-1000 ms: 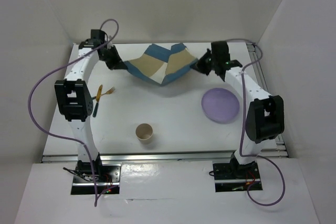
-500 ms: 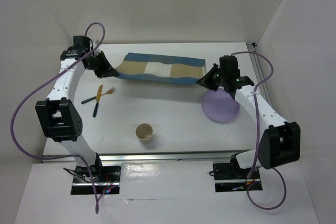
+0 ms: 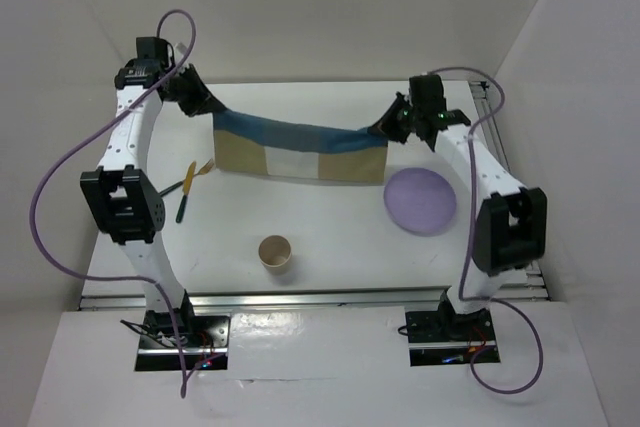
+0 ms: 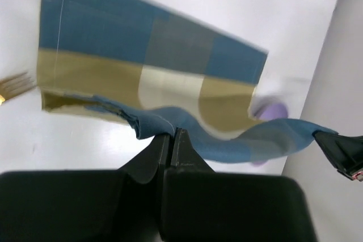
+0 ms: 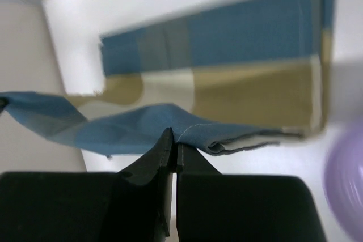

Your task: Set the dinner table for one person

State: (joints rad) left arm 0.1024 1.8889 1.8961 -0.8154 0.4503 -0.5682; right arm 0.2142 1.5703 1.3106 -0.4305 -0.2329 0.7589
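Observation:
A blue-and-tan striped placemat (image 3: 300, 150) hangs stretched between my two grippers above the far half of the white dinner table (image 3: 330, 237); its lower edge droops toward the tabletop. My left gripper (image 3: 207, 107) is shut on its left top corner, seen in the left wrist view (image 4: 170, 134). My right gripper (image 3: 385, 127) is shut on its right top corner, seen in the right wrist view (image 5: 174, 138). The placemat fills part of both wrist views (image 4: 153, 66) (image 5: 227, 55).
A lilac plate (image 3: 420, 201) lies right of the placemat. A tan paper cup (image 3: 275, 253) stands near the front middle. A gold fork (image 3: 190, 179) and a dark-handled utensil (image 3: 182, 205) lie at the left, beside the left arm. White walls enclose the table.
Both grippers have raised the placemat from nearly flat and taut to hanging down like a curtain; the left gripper moved back and up, the right gripper moved back and left.

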